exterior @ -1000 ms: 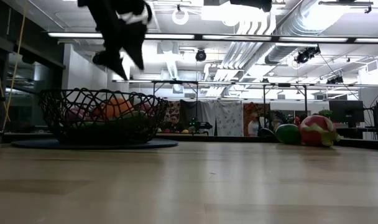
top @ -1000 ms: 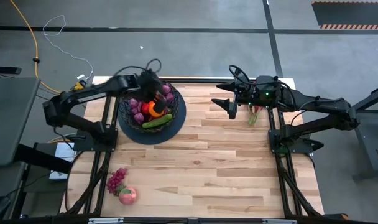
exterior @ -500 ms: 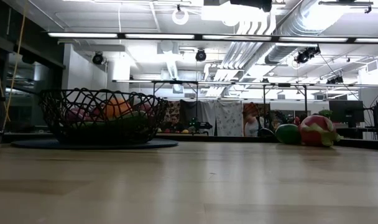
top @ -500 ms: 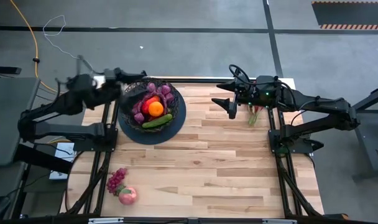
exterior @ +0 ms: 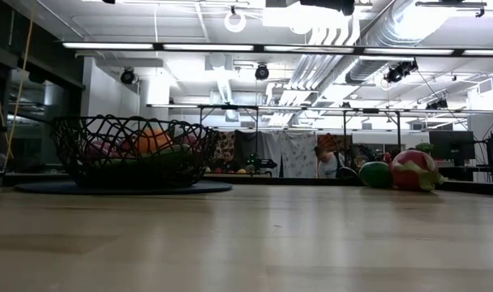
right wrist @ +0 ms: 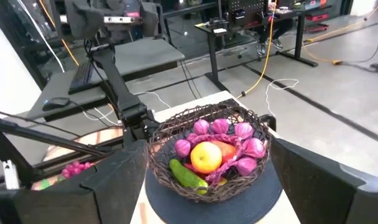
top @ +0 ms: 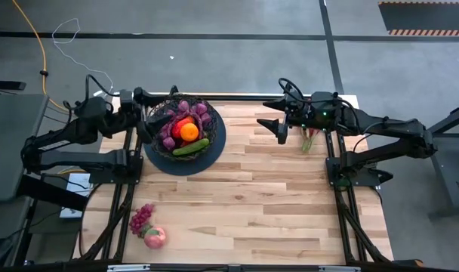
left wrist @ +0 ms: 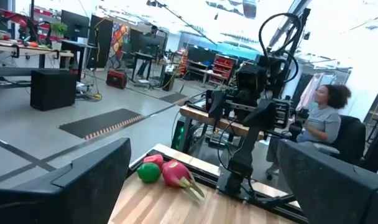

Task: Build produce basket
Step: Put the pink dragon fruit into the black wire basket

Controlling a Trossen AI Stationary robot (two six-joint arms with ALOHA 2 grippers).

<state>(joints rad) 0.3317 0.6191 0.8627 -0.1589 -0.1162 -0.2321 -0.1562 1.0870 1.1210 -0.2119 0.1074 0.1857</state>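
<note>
A: High view checked. Left gripper (top: 148, 106) is seen at the basket's (top: 214, 143) rim, on the side toward the left arm; fingers spread wide, nothing held, no contact made out.

B: Right gripper (top: 269, 125)?

A: Parked over the far right part of the table (top: 290, 204), fingers likewise spread, nothing between them. A radish (top: 308, 140) and peppers are partly hidden under that arm.

B: Basket contents?

A: An orange (top: 189, 131), a cucumber (top: 190, 148) and purple onions (top: 204, 113) are noted inside. A grape bunch (top: 141, 217) and a peach (top: 155, 237) lie touching at the near left corner.

B: Labels, writing?

A: None can be read.
</note>
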